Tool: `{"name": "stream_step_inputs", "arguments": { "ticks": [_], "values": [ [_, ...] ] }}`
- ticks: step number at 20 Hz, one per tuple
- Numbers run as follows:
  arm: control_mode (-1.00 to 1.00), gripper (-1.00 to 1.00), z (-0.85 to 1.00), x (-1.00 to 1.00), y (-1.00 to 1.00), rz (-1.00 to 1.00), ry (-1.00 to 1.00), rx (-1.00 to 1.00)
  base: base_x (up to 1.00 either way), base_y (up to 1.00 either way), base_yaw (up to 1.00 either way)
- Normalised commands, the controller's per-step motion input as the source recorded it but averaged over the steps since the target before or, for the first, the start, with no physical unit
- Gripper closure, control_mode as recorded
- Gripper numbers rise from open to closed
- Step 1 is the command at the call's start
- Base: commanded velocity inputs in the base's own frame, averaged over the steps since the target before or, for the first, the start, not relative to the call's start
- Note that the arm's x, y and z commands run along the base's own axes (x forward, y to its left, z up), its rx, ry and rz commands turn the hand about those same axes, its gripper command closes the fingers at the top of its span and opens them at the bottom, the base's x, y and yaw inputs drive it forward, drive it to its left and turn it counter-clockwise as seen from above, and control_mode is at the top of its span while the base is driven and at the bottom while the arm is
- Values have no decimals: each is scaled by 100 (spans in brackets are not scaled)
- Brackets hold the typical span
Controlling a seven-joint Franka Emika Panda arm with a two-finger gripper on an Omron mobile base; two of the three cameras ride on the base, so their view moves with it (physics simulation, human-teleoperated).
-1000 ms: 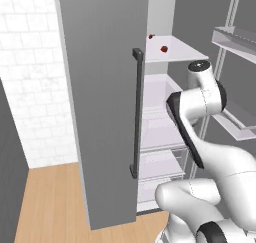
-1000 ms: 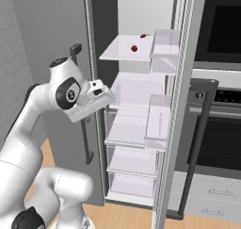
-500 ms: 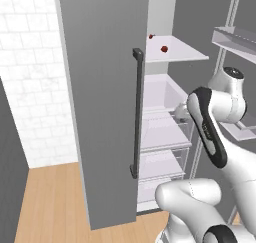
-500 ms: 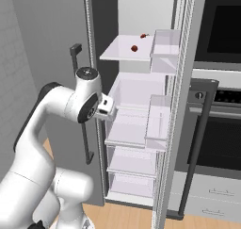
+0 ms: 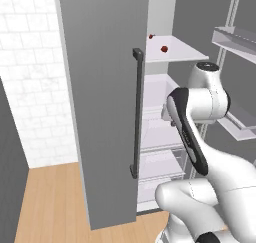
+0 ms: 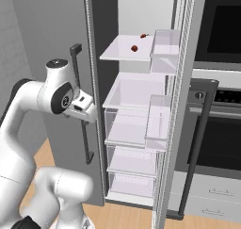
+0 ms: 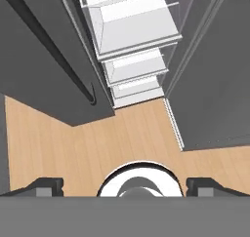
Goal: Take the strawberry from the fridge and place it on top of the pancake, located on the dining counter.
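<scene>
Standing open, tall grey two-door fridge [image 6: 141,105]; small red strawberry [image 6: 134,48] on white top shelf [image 6: 124,51], reachable. Two-finger hand [image 7: 124,186]: fingers spread wide, empty, aimed floorward, well below the fruit.

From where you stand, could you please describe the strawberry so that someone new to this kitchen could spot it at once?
Look into the open fridge, the tall grey cabinet with white shelves beside the dark oven. On its top white shelf lie two small red things. The strawberry is the rounder one nearer the shelf's front edge; the other red bit lies further back, against the rear wall.
</scene>
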Motion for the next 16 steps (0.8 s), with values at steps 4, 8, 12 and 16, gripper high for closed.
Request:
{"name": "stream_step_inputs", "arguments": {
  "ticks": [4,8,12,16],
  "values": [
    [-100,-100,-2,-38,41,4,18,-4,0,0,0],
    [-100,-100,-26,-68,11,4,-22,1,0,0,0],
    [-100,-100,-24,-65,6,2,-24,0,0,0,0],
    [-100,-100,-3,-29,-2,3,-9,1,0,0,0]
  ]
}}
